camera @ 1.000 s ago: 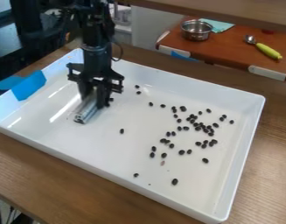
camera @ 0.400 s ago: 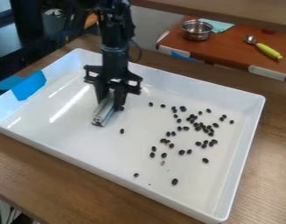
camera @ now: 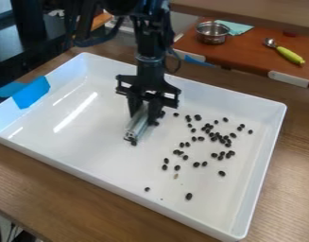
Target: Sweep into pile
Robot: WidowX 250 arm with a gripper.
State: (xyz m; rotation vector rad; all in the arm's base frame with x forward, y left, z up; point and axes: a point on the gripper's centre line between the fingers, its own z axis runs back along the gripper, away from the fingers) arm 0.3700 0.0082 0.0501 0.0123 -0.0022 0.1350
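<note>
Black beans [camera: 189, 196] lie scattered from the near side of the tray [camera: 74, 127] through its right half. Farther back, near the tray's middle, the gripper [camera: 144, 117], jaws clamped on a metal bar [camera: 137, 128], has moved rightward, meeting strays; gathering seems underway.

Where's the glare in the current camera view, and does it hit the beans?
Camera view: bright streaks on the picture's left side of the white tray, clear of the dark beans; the silvery bar and steel pot catch highlights; the black arm reads very dark, detail hard to make out.
</note>
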